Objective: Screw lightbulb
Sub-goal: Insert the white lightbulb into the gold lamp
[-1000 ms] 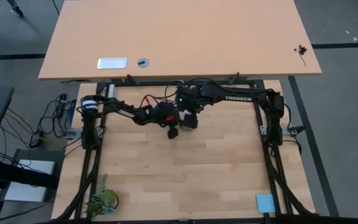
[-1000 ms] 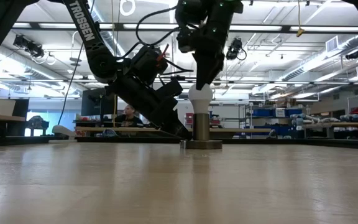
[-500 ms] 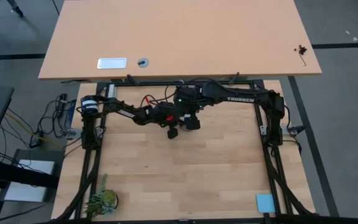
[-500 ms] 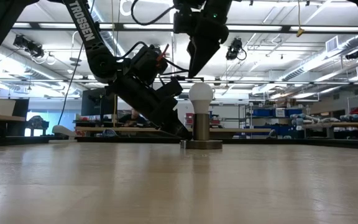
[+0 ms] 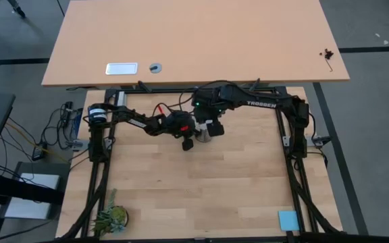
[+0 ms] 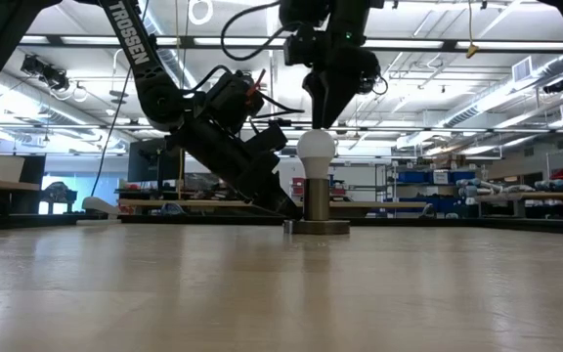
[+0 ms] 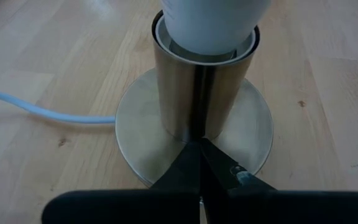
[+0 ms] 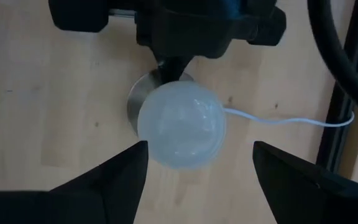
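Looking down past my right hand [image 8: 194, 165], I see its two dark fingers [image 8: 114, 180] spread wide on either side of the small white pear-shaped lightbulb [image 8: 181, 131], not touching it. From table height that hand [image 6: 323, 117] hangs just above the bulb's rounded top [image 6: 316, 150], tips pointing down. The lightbulb stands upright in the brushed-metal cylindrical socket [image 7: 201, 99] on its round flat metal base [image 7: 253, 124], which rests on the pale wooden counter [image 5: 235, 182], toward the far middle of it. A thin white cord [image 7: 42, 112] runs from the base across the wood. My left hand [image 7: 199, 163] comes in low at a slant, its dark fingers pressed together with nothing between them, the tips set against the foot of the socket at the base. From above, both arms meet over the socket [image 5: 204, 132]
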Controlling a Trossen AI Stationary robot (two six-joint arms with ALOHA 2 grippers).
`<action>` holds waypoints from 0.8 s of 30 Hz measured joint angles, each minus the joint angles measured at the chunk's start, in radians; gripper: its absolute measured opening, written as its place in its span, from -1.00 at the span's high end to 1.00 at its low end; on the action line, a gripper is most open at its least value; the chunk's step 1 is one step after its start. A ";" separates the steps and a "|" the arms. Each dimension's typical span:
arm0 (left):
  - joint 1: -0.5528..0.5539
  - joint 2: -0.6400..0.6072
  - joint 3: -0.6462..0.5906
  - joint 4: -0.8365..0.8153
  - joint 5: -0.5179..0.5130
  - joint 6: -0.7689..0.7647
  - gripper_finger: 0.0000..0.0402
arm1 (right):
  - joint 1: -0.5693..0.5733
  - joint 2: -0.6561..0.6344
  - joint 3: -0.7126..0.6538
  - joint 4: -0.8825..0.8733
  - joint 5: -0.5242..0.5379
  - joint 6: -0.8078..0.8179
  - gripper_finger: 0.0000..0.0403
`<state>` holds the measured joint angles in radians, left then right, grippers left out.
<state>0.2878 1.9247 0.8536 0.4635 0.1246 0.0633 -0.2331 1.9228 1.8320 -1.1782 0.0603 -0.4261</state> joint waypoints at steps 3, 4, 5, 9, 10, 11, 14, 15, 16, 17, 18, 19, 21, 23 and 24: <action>0.000 0.000 0.000 0.006 0.000 0.005 1.00 | -0.008 0.004 0.001 0.000 -0.001 -0.035 -0.45; 0.000 0.001 0.000 0.009 0.000 0.005 1.00 | -0.010 0.005 0.001 0.000 -0.001 -0.045 -0.45; 0.000 0.001 0.000 0.009 0.000 0.006 1.00 | -0.009 0.005 0.001 0.000 -0.007 -0.052 -0.44; 0.000 0.001 0.000 0.012 0.000 0.011 1.00 | -0.010 0.005 0.001 0.002 -0.066 -0.097 -0.41; 0.000 0.001 0.000 0.012 0.000 0.012 1.00 | -0.010 0.005 0.001 0.002 -0.069 -0.102 -0.41; 0.000 0.001 0.000 0.013 0.000 0.012 1.00 | -0.010 0.005 0.001 0.003 -0.071 -0.104 -0.40; 0.000 0.001 0.000 0.013 0.000 0.011 1.00 | -0.010 0.005 -0.020 0.042 -0.080 -0.109 -0.37; 0.000 0.001 0.000 0.014 0.000 0.011 1.00 | -0.010 0.006 -0.029 0.047 -0.085 -0.109 -0.37; 0.000 0.001 0.000 0.014 0.000 0.011 1.00 | -0.010 0.006 -0.035 0.048 -0.089 -0.109 -0.36; 0.000 0.001 0.000 0.014 0.000 0.012 1.00 | -0.010 0.006 -0.039 0.054 -0.091 -0.109 -0.35; 0.000 0.001 0.000 0.014 0.000 0.012 1.00 | -0.010 0.006 -0.044 0.056 -0.095 -0.109 -0.34; 0.000 0.001 0.000 0.015 0.000 0.013 1.00 | -0.010 0.006 -0.049 0.057 -0.092 -0.109 -0.33; 0.000 0.001 0.000 0.015 0.000 0.013 1.00 | -0.010 0.006 -0.058 0.064 -0.084 -0.107 -0.30; 0.000 0.001 0.000 0.015 0.000 0.014 1.00 | -0.010 0.005 -0.059 0.063 -0.082 -0.093 -0.27; 0.000 0.001 0.000 0.016 0.000 0.014 1.00 | -0.010 0.005 -0.059 0.066 -0.081 -0.082 -0.25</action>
<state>0.2878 1.9255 0.8532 0.4793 0.1246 0.0772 -0.2436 1.9282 1.7729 -1.1121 -0.0212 -0.5077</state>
